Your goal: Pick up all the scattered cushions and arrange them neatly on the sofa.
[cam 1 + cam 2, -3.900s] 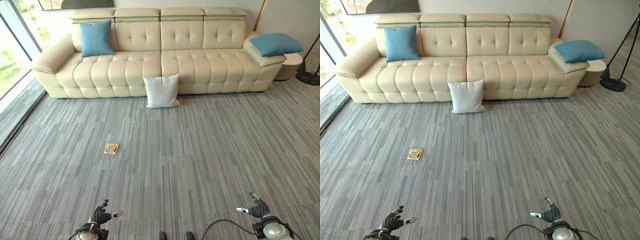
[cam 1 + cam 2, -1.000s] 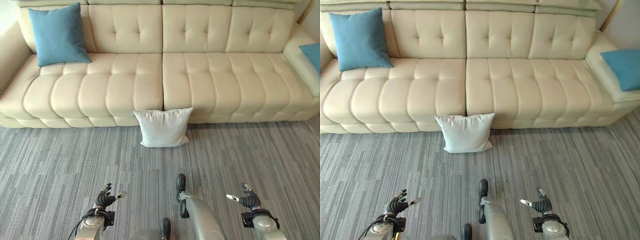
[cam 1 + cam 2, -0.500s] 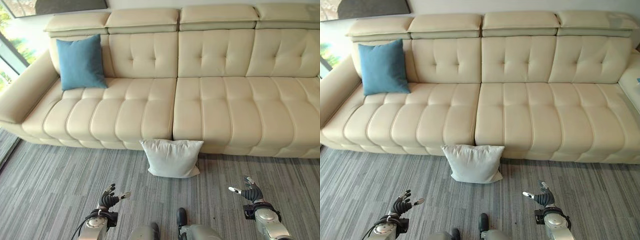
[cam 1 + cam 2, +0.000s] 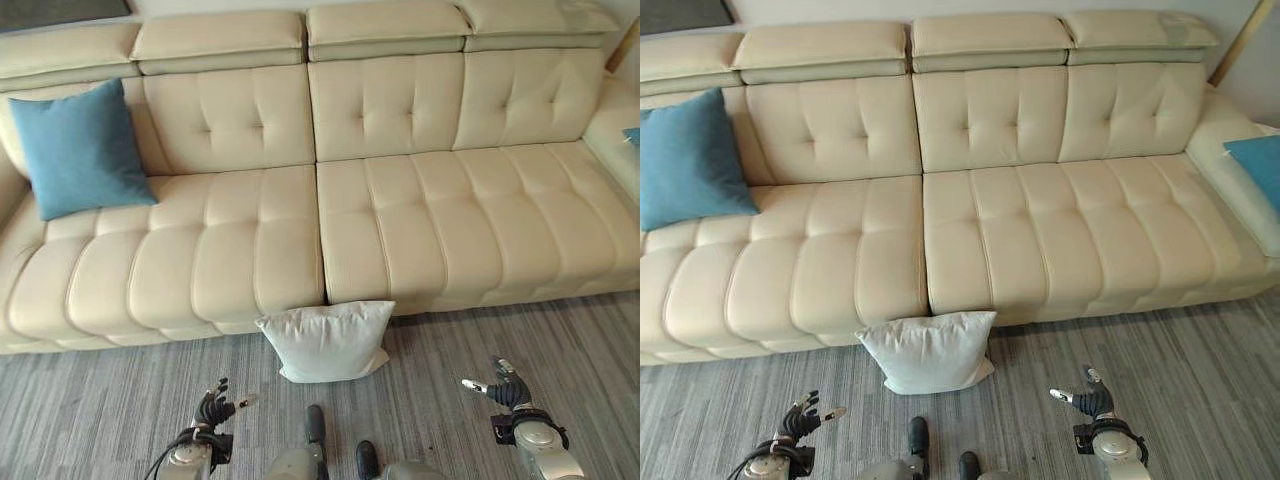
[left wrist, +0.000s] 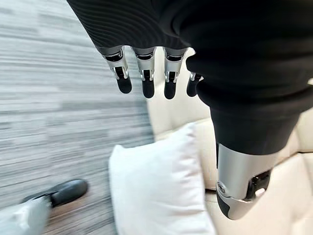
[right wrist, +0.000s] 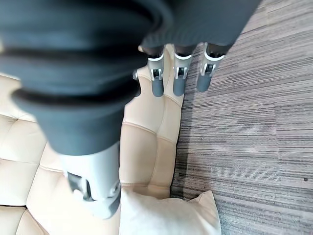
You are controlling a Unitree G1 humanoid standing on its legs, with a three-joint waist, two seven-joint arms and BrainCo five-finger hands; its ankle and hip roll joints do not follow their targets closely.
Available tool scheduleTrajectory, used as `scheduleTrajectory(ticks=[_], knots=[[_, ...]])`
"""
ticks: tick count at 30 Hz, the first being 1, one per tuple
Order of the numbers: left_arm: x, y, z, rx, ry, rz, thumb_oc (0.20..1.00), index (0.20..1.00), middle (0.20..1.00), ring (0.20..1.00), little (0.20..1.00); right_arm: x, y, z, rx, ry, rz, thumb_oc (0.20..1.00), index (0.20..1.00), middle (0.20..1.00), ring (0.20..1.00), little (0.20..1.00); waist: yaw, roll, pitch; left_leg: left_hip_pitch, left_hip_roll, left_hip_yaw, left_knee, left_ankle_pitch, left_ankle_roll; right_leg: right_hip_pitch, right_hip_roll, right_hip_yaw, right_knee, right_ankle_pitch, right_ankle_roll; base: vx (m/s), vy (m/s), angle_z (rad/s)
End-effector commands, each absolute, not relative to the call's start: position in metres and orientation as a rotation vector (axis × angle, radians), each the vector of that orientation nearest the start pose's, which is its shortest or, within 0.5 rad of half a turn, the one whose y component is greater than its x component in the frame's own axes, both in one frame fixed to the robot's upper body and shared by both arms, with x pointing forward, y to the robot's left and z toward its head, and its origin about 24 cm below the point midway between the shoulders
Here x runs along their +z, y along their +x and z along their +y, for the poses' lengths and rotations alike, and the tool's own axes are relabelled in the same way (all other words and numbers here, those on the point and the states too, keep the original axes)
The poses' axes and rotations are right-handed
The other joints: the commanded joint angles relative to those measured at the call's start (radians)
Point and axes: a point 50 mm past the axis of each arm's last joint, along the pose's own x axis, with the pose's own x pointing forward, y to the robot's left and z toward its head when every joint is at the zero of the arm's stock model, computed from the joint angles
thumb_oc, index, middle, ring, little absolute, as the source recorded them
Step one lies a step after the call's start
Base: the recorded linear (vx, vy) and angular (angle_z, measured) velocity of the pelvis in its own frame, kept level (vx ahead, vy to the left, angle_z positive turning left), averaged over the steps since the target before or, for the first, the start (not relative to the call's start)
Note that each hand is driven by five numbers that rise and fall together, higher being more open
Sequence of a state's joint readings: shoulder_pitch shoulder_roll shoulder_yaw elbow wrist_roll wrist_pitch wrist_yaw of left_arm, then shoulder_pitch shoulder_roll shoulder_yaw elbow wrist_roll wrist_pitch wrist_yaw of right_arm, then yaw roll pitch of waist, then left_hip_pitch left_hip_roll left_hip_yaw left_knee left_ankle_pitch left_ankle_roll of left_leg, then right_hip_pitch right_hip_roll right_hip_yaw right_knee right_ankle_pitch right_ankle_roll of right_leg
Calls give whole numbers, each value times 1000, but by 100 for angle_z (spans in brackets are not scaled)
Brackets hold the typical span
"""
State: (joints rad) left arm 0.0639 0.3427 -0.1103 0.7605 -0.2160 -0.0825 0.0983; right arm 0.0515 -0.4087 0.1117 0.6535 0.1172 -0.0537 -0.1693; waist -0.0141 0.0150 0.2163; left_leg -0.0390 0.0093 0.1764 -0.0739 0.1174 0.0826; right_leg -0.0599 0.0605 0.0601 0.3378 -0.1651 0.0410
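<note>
A white cushion (image 4: 327, 341) stands on the carpet, leaning against the front of the cream sofa (image 4: 400, 210) near its middle seam. One blue cushion (image 4: 78, 150) rests upright against the sofa's back at the left end. Another blue cushion (image 4: 1258, 160) lies on the right armrest at the view's edge. My left hand (image 4: 212, 411) is low at the left of the white cushion, fingers relaxed and holding nothing. My right hand (image 4: 503, 390) is low at the right, open too. The white cushion (image 5: 156, 186) lies past the left hand's fingers (image 5: 145, 78), apart from them.
Grey striped carpet (image 4: 90, 410) runs along the sofa's front. The sofa's seat between the two blue cushions is bare.
The camera has come closer to the sofa and shifted right, so the white cushion now sits just ahead of both hands. The hands keep their open pose.
</note>
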Motion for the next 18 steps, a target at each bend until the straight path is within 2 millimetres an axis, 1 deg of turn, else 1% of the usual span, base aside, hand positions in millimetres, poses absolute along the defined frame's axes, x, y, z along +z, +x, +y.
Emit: scheduleTrajectory(ticks=[1, 2, 3, 4, 5, 6, 7, 9, 14, 17, 18], knots=[[-89, 163, 281, 277, 243, 668, 1000, 1000, 1000, 1000, 1000, -70, 196, -259, -179, -377, 558, 1000, 1000, 1000, 1000, 1000, 28, -45, -6, -69, -10, -8, 209, -190, -29, -66, -167, -38, -4, 165, 71, 61, 93, -53], [-89, 163, 282, 283, 240, 668, 1000, 1000, 1000, 1000, 1000, -71, 196, -258, -177, -377, 563, 1000, 1000, 1000, 1000, 1000, 28, -44, -2, -57, -11, -8, 211, -201, -26, -82, -180, -61, -3, 165, 69, 89, 50, -58], [-89, 163, 283, 291, 239, 665, 1000, 1000, 1000, 1000, 1000, -70, 198, -259, -178, -382, 559, 1000, 1000, 1000, 1000, 1000, 31, -41, -4, -50, -8, -4, 206, -204, -27, -104, -189, -87, -30, 168, 63, 74, 17, -56], [-89, 163, 283, 291, 238, 665, 1000, 1000, 1000, 1000, 1000, -70, 198, -259, -178, -383, 559, 1000, 1000, 1000, 1000, 1000, 28, -40, -1, -46, -9, -6, 208, -208, -27, -99, -190, -90, -28, 164, 63, 146, 16, -17], [-90, 162, 283, 293, 233, 673, 1000, 1000, 1000, 1000, 1000, -69, 199, -261, -181, -392, 559, 1000, 1000, 1000, 1000, 1000, 20, -36, 2, -20, -16, -20, 199, -219, -29, -128, -186, -116, -78, 166, 61, 162, 3, -8], [-91, 161, 284, 302, 239, 682, 1000, 1000, 1000, 1000, 1000, -68, 199, -262, -188, -404, 558, 1000, 1000, 1000, 1000, 1000, 14, -39, 2, -9, -26, -30, 194, -220, -29, -147, -177, -111, -108, 174, 59, 194, -18, 3], [-91, 162, 284, 297, 246, 677, 1000, 1000, 1000, 1000, 1000, -70, 196, -265, -197, -394, 571, 1000, 1000, 1000, 1000, 1000, 7, -44, 3, -7, -33, -41, 207, -230, -33, -121, -181, -109, -140, 172, 70, 138, -45, 8], [-92, 162, 281, 291, 240, 678, 1000, 1000, 1000, 1000, 1000, -72, 193, -266, -204, -389, 582, 1000, 1000, 1000, 1000, 1000, 8, -52, 1, -5, -42, -49, 229, -243, -36, -95, -182, -111, -161, 168, 62, 126, -67, 48], [-94, 158, 284, 328, 213, 692, 1000, 1000, 1000, 1000, 1000, -74, 192, -272, -228, -395, 603, 1000, 1000, 1000, 1000, 1000, 22, -64, -27, -9, -35, -70, 217, -229, -57, -40, -181, -154, -225, 173, 47, 106, -105, 45], [-94, 158, 289, 359, 208, 695, 1000, 1000, 1000, 1000, 1000, -72, 195, -274, -237, -406, 593, 1000, 1000, 1000, 1000, 1000, 30, -67, -26, -25, -32, -82, 221, -228, -64, -33, -183, -175, -230, 166, 42, 16, -71, 24], [-92, 161, 291, 367, 213, 690, 1000, 1000, 1000, 1000, 1000, -68, 200, -275, -237, -418, 576, 1000, 1000, 1000, 1000, 1000, 33, -69, -16, -52, -30, -88, 239, -230, -67, -45, -187, -184, -219, 159, 39, -79, -63, 33]])
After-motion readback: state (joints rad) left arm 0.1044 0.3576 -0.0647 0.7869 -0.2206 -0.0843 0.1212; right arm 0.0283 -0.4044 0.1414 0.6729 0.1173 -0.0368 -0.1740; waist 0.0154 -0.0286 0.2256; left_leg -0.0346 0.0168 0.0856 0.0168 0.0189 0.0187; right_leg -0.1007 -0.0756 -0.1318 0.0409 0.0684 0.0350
